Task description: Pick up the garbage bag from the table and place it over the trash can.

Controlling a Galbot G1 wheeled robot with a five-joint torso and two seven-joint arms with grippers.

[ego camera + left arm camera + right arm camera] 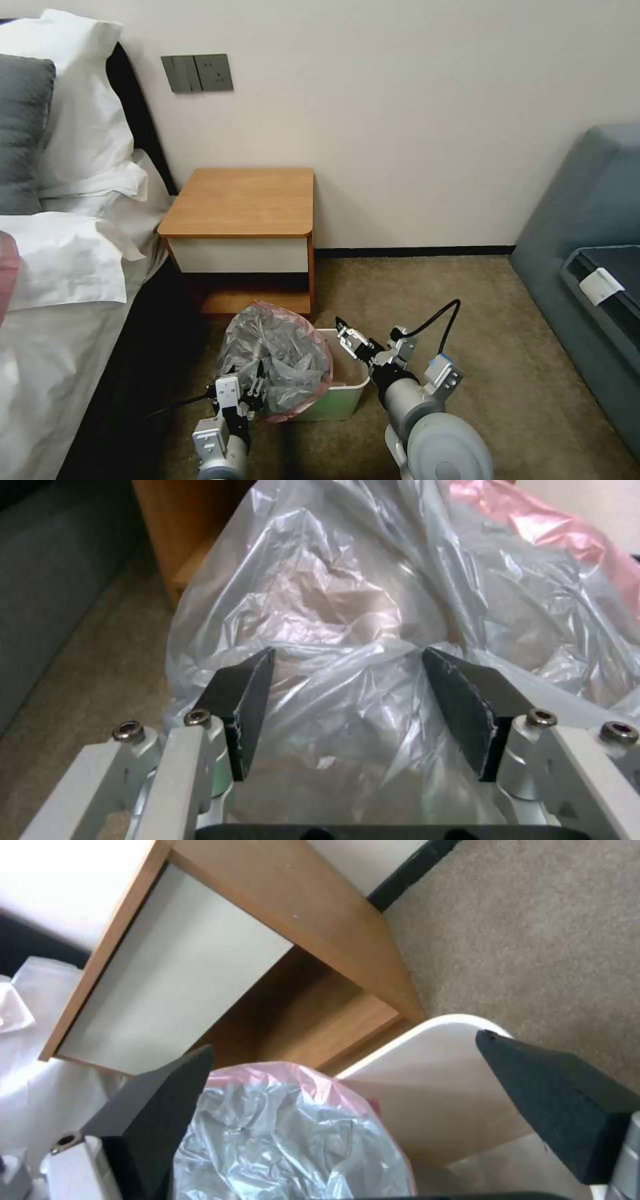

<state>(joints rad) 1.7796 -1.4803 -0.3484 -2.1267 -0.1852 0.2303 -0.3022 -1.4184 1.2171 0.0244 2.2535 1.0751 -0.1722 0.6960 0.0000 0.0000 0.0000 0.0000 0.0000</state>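
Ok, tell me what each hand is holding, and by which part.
Nothing is clamped. The left hand is open, with film of the garbage bag between its fingers; the right hand is open by the trash can.

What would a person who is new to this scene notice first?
First, the crinkled grey garbage bag, puffed up over the left part of the cream trash can on the carpet before the wooden table. The left gripper sits open against the bag's near side, and the right gripper hangs open above the can's uncovered right part.
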